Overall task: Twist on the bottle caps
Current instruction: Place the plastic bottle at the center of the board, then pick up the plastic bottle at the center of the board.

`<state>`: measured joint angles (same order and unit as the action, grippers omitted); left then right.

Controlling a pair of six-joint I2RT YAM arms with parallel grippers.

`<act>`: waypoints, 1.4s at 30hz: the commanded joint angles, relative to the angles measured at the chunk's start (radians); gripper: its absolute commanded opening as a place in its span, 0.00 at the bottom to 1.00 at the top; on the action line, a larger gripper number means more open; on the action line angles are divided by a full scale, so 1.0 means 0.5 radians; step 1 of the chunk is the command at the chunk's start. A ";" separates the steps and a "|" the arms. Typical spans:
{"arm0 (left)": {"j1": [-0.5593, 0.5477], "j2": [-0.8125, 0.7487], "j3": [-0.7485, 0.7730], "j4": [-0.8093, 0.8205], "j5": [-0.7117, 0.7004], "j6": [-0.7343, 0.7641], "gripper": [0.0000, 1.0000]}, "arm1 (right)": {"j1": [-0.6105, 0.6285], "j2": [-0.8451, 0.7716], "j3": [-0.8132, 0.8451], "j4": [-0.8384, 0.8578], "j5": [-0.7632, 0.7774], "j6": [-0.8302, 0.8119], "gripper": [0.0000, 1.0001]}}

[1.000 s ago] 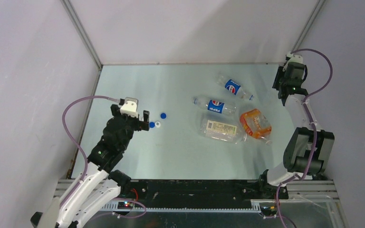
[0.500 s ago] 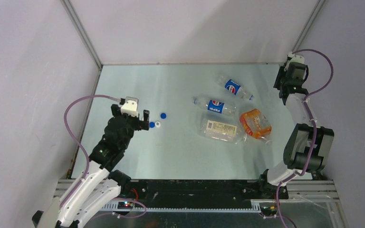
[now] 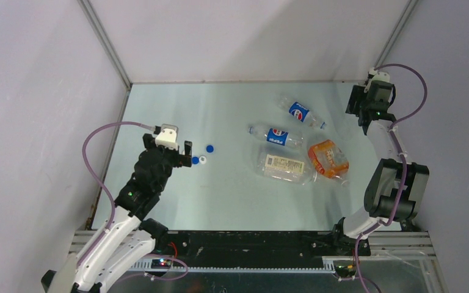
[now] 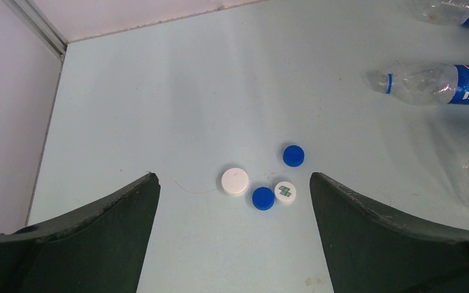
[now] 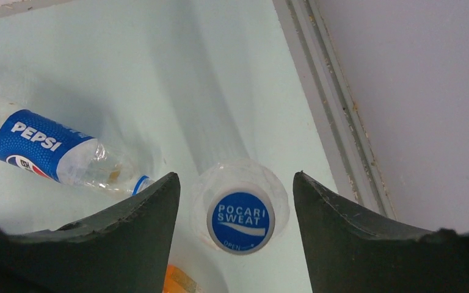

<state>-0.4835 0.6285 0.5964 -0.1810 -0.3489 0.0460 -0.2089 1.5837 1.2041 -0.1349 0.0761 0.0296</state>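
Here, the loose bottle caps [image 4: 263,198] lie on the table [image 4: 159,91] just ahead of and between the left gripper's [image 4: 233,177] wide-spread fingers, far from the right gripper [image 5: 235,176], whose fingers stand apart around an upright capped bottle [image 5: 240,218].

Four loose caps lie flat, clustered on the desk [image 4: 159,91]: a plain white cap [image 4: 235,181], a blue cap [image 4: 263,198] just beside a green-marked white cap [image 4: 285,192], and a second blue cap [image 4: 293,155] nearby. A blue printed cap [image 5: 240,223] is seated on an upright bottle [image 5: 238,174].
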 commanded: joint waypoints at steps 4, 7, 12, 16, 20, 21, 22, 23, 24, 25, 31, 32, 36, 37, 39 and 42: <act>0.019 -0.004 -0.012 0.087 -0.001 0.011 1.00 | -0.003 -0.139 0.062 -0.003 0.037 0.002 0.75; 0.019 -0.005 -0.010 0.084 0.006 0.001 1.00 | 0.000 -0.229 0.061 -0.044 0.067 0.016 0.78; 0.019 0.025 0.025 0.032 0.071 -0.065 1.00 | 0.043 -0.439 0.062 -0.184 0.106 0.062 0.93; 0.019 0.077 0.107 -0.068 0.180 -0.181 1.00 | 0.217 -0.663 0.061 -0.348 0.105 0.113 0.99; 0.019 0.107 0.200 -0.194 0.199 -0.349 1.00 | 0.439 -0.879 0.061 -0.560 0.082 0.243 0.99; 0.019 0.111 0.211 -0.230 0.177 -0.385 1.00 | 0.479 -0.908 0.061 -0.636 0.030 0.288 0.99; 0.019 0.117 0.232 -0.247 0.152 -0.484 1.00 | 0.519 -0.963 0.060 -0.671 -0.023 0.430 0.99; 0.019 0.120 0.244 -0.303 0.103 -0.550 1.00 | 0.520 -0.990 0.059 -0.749 -0.196 0.508 0.99; 0.019 0.123 0.262 -0.334 0.082 -0.677 1.00 | 0.500 -1.038 0.049 -0.787 -0.291 0.645 0.99; 0.019 0.123 0.268 -0.384 0.067 -0.713 1.00 | 0.458 -1.061 0.023 -0.815 -0.537 0.692 0.99; 0.019 0.104 0.267 -0.533 0.297 -0.754 1.00 | 0.542 -1.246 -0.323 -0.780 -0.709 0.877 0.99; 0.019 0.106 0.248 -0.537 0.285 -0.788 1.00 | 0.592 -1.244 -0.335 -0.844 -0.573 0.857 0.99; 0.019 0.171 0.223 -0.548 0.250 -0.933 1.00 | 0.859 -1.126 -0.337 -0.995 -0.307 0.819 0.99; 0.019 0.207 0.221 -0.543 0.248 -0.963 1.00 | 0.934 -1.065 -0.339 -1.007 -0.282 0.820 0.99; 0.019 0.269 0.227 -0.542 0.241 -0.986 1.00 | 1.013 -0.961 -0.342 -1.025 -0.242 0.838 0.99; 0.019 0.359 0.256 -0.551 0.259 -0.982 1.00 | 1.107 -0.818 -0.344 -0.995 -0.265 0.863 0.99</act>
<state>-0.4808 0.7612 0.7086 -0.4534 -0.2314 -0.3985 0.2928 1.1004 1.0309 -0.6243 -0.1040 0.4351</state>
